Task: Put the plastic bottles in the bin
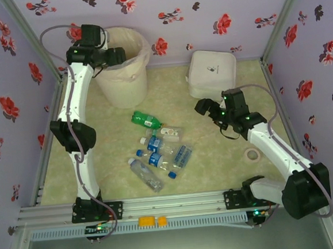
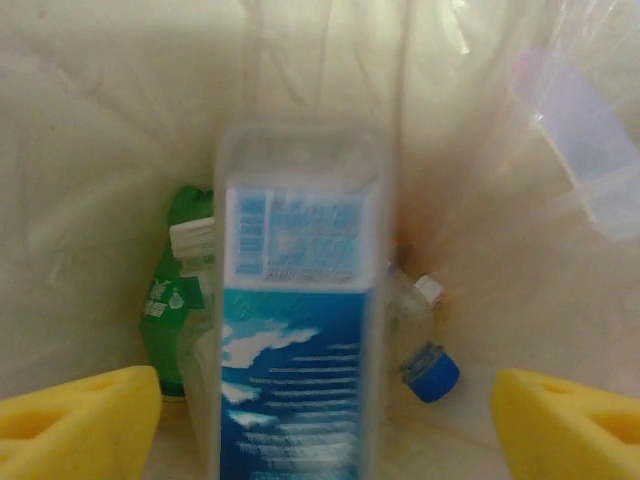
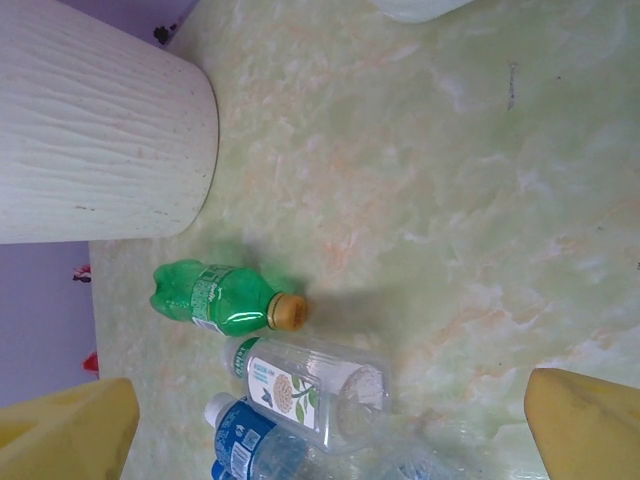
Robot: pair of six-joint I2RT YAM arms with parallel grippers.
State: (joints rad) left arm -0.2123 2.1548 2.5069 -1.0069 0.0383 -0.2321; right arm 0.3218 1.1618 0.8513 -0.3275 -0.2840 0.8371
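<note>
Hovering over bin (image 1: 123, 86), L gripper (image 2: 325, 405) spread wide; blue-label bottle (image 2: 300, 330) prob loose.

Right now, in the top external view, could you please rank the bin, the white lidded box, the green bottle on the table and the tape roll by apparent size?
1. bin, though its height brings it nearer the camera
2. white lidded box
3. green bottle
4. tape roll

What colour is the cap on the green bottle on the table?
Orange. The cap of the green bottle shows best in the right wrist view.
</note>
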